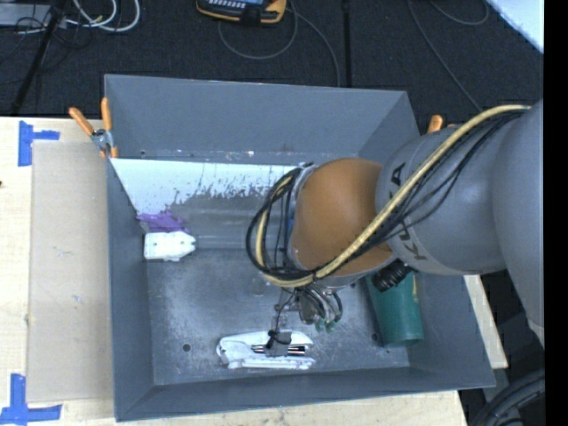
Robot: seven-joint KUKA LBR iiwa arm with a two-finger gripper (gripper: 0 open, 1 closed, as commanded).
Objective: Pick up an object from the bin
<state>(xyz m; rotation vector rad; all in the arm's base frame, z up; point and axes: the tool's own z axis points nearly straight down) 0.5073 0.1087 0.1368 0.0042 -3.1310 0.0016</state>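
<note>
Nearest us, by the front wall of the bin (130, 309), a flat white object (253, 352) lies on the floor, not yet lifted. We judge the pick barely begun. The gripper (280, 338) sits low on its middle, seemingly touching it. Whether it is released or clenched we cannot tell. Farther back lie a green cylinder (399, 313) and a white-and-purple piece (167, 242).

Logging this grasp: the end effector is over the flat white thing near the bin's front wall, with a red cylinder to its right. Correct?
The cylinder is dark green, not red, as the camera view shows. The end effector is over the flat white thing, as stated.
</note>
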